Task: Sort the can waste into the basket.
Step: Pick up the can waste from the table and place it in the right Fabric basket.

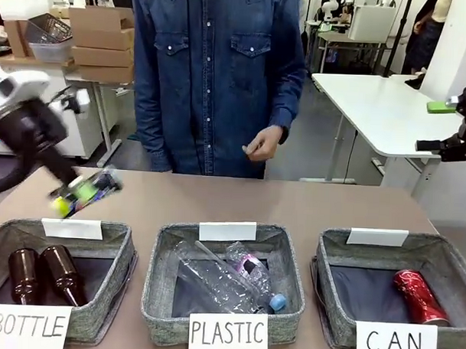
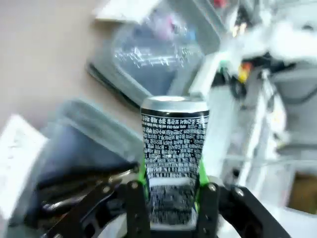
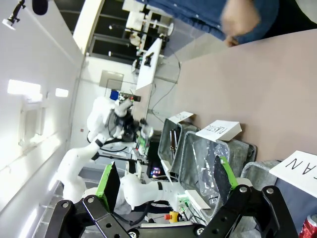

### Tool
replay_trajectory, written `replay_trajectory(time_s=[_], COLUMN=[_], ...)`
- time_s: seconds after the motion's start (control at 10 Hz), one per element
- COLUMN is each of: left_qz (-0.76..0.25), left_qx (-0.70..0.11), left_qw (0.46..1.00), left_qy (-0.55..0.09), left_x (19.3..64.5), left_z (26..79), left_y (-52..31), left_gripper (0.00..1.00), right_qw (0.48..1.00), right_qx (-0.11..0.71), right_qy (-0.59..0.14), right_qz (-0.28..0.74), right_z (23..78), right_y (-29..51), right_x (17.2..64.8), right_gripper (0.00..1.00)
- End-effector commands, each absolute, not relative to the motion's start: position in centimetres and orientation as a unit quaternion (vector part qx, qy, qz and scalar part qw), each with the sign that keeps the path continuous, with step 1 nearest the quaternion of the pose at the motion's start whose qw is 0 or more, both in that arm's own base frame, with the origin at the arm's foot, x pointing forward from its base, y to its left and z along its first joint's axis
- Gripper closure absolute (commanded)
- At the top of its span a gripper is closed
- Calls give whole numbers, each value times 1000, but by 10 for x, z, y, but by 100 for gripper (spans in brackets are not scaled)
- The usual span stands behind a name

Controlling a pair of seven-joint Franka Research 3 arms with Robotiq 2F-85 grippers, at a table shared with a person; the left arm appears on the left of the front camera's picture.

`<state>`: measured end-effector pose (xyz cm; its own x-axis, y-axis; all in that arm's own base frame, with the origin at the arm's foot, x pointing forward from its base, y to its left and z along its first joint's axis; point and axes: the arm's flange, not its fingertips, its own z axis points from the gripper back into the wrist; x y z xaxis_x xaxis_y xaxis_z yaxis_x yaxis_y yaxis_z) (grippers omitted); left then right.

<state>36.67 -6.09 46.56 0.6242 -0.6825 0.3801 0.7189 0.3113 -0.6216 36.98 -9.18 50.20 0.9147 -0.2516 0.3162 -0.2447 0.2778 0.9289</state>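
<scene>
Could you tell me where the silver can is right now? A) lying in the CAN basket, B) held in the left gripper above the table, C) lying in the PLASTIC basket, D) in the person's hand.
B: the left gripper is shut on the silver can, its green pads clamping both sides.

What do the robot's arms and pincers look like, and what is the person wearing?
The arms are white with rounded joints. Each pincer, the left pincer and the right pincer, is black with two fingers carrying green pads. The person wears a dark blue denim shirt with chest pockets and long sleeves.
</scene>
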Motion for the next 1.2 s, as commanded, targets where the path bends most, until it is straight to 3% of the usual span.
replay_trajectory(time_s=[0.0,0.1,0.2,0.4,0.5,0.6,0.7,0.9,1.0,1.1], left_qz=[-543,-487,-499,-499,-512,-573,-651,-755,-795,-816], left_qx=[-353,-342,-372,-372,-355,-336,-311,-252,-232,-174], left_qw=[760,795,783,783,781,745,685,595,545,530], left_qy=[-55,-122,-22,-22,-45,-52,-97,-111,-129,-151], left_x=[337,340,338,338,329,347,351,310,284,270], left_z=[453,448,462,462,456,452,476,505,517,521], left_y=[-68,-73,-68,-68,-73,-123,-201,-335,-376,-421], left_gripper=[86,86,86,86,61,61,61,61,61,61], right_qw=[771,771,771,771,772,804,797,819,826,854], right_qx=[601,601,601,601,601,560,575,540,528,486], right_qy=[-210,-210,-210,-210,-207,-196,-180,-193,-192,-178], right_qz=[4,4,4,4,-2,24,42,-15,-36,-50], right_z=[503,503,503,503,502,526,545,555,559,558], right_y=[-91,-91,-91,-91,-92,-92,-106,-166,-200,-236], right_x=[368,368,368,368,370,366,362,343,317,279], right_gripper=[0,0,0,0,0,0,0,0,0,0])
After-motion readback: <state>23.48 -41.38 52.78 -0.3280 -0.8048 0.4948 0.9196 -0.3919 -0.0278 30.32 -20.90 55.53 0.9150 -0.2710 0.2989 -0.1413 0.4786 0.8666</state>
